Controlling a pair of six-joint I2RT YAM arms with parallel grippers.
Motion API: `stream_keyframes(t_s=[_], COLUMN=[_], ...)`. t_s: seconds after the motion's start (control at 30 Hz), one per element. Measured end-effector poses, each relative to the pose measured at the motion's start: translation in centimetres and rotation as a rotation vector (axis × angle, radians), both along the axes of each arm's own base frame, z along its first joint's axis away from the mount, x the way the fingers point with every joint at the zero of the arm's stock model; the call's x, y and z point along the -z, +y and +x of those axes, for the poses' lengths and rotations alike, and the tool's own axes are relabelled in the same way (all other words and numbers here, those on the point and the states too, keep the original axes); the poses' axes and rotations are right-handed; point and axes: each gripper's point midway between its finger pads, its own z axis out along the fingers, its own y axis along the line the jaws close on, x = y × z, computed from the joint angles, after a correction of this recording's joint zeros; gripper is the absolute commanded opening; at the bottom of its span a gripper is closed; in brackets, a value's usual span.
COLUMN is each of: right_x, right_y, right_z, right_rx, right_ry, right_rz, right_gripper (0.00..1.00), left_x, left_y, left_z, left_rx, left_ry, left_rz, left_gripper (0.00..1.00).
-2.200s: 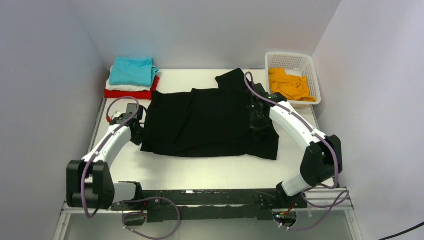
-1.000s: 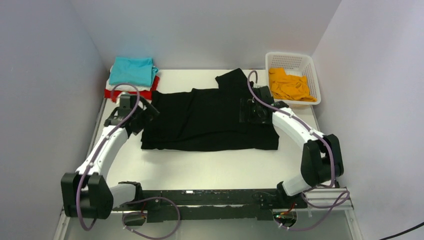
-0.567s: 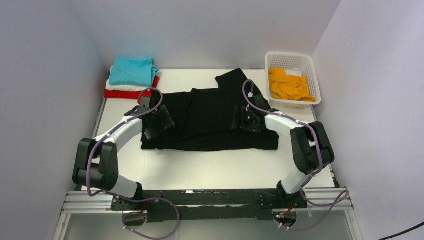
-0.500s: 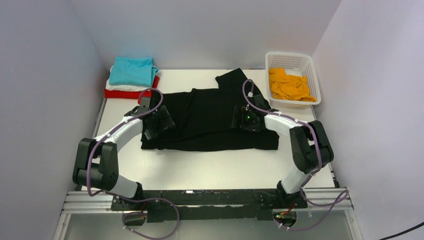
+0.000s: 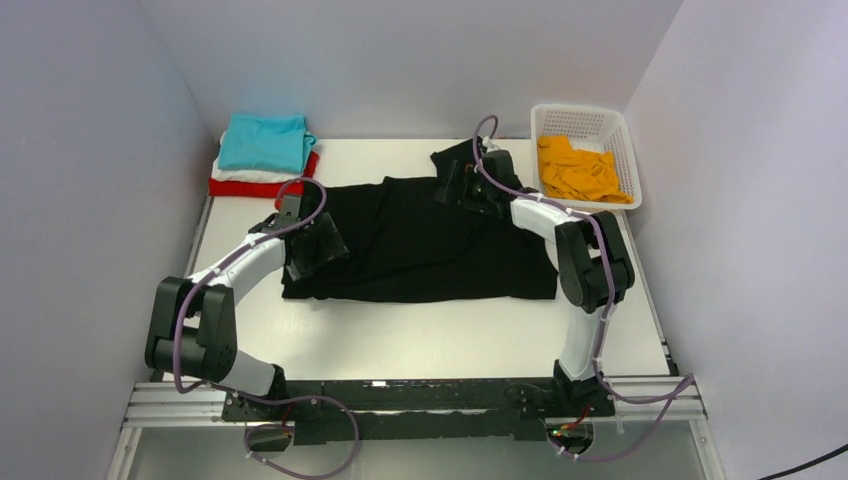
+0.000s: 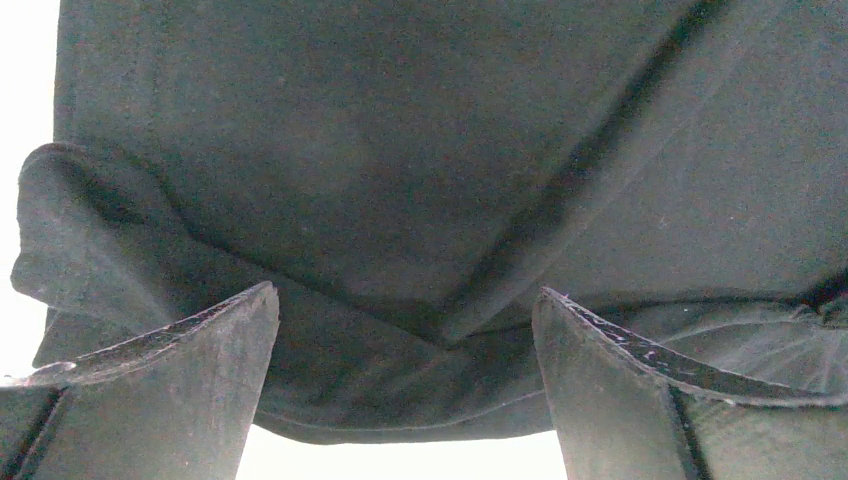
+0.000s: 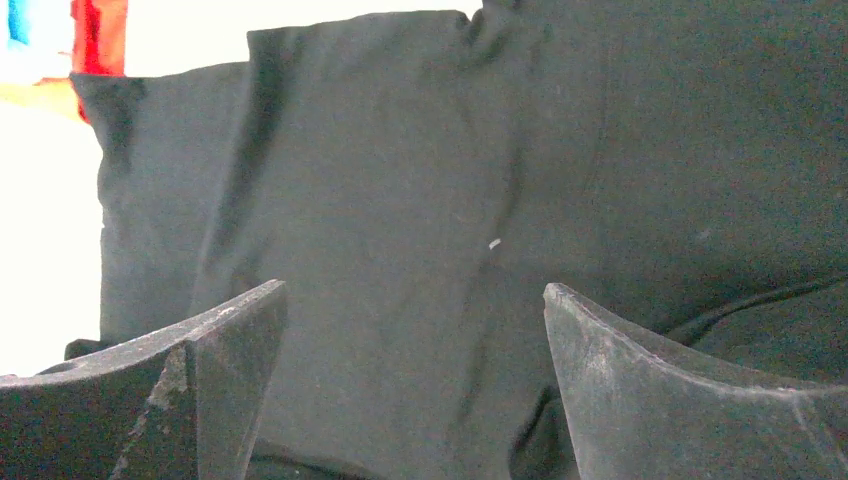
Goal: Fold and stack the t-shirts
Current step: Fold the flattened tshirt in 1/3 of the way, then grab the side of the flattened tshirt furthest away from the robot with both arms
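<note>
Top view: the right gripper (image 5: 458, 184) has swung away from the black t-shirt (image 5: 420, 240)'s 3 o'clock side, where it sat half a second ago. It now hangs over the sleeve that juts out toward 12 o'clock. The left gripper (image 5: 320, 246) has stayed over the shirt's 9 o'clock edge, and the cloth itself lies as it did a second ago. The shirt is spread mid-table. Bare table (image 5: 430, 335) runs in a broad strip along its 6 o'clock hem, with a narrower strip at 3 o'clock. At 10 o'clock is a pile with the teal t-shirt (image 5: 262, 140) on top, a white one (image 5: 238, 174) under it and the red t-shirt (image 5: 255, 188) lowest, and the black cloth's corner comes close to it. At 2 o'clock the basket (image 5: 628, 150) holds the orange t-shirt (image 5: 578, 170).

Left wrist view: the left gripper (image 6: 405, 385) has its fingers spread wide, with nothing between them. Below lies the black t-shirt (image 6: 400, 150), creased, its rolled edge at 9 o'clock, with white table (image 6: 20, 60) beyond it.

Right wrist view: the right gripper (image 7: 415, 385) is likewise spread and holds nothing. The black t-shirt (image 7: 400, 180) fills the view, with its straight edge at 9 o'clock. A sliver of the red t-shirt (image 7: 98, 20) shows at 11 o'clock.
</note>
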Motion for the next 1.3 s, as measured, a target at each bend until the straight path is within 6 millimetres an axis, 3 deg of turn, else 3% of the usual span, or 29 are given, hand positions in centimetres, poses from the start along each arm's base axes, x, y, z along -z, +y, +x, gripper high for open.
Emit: stream_keyframes(t_s=[0.13, 0.2, 0.3, 0.4, 0.5, 0.67, 0.77, 0.87, 1.07, 1.3], right_x=[-2.2, -2.8, -3.0, -1.9, 1.0, 5.7, 5.6, 5.6, 5.8, 5.9], right_y=[-0.5, -1.7, -4.7, -7.5, -9.1, -10.4, -11.1, -11.7, -13.4, -15.5], right_z=[1.1, 0.0, -3.3, -6.9, -9.7, -11.8, -12.0, -12.9, -16.8, -22.4], right_rx=[0.012, 0.038, 0.108, 0.177, 0.209, 0.250, 0.282, 0.297, 0.340, 0.401], right_ry=[-0.070, -0.074, -0.045, 0.007, 0.095, 0.242, 0.248, 0.252, 0.318, 0.425], right_rz=[-0.034, -0.077, -0.158, -0.228, -0.265, -0.278, -0.255, -0.238, -0.223, -0.231], right_gripper=[1.00, 1.00, 1.00, 1.00, 1.00, 1.00, 1.00, 1.00, 1.00, 1.00], left_x=[-0.4, -0.9, -1.5, -1.7, -1.4, 0.5, 2.0, 2.2, 2.2, 2.1], left_y=[0.3, 0.3, -0.2, -1.0, -2.7, -5.6, -6.4, -7.0, -7.7, -8.8], left_z=[-0.1, 0.0, 0.4, 0.7, 1.3, 2.1, 1.5, 1.4, 0.9, -3.9], left_rx=[-0.005, -0.004, 0.011, 0.034, 0.078, 0.150, 0.173, 0.186, 0.201, 0.235], left_ry=[-0.009, -0.028, -0.051, -0.066, -0.070, -0.037, 0.004, -0.004, -0.035, -0.013], left_rz=[0.014, 0.009, -0.015, -0.039, -0.062, -0.088, -0.087, -0.095, -0.104, -0.134], left_gripper=[0.99, 0.99, 0.99, 0.99, 0.99, 0.99, 0.99, 0.99, 0.99, 0.99])
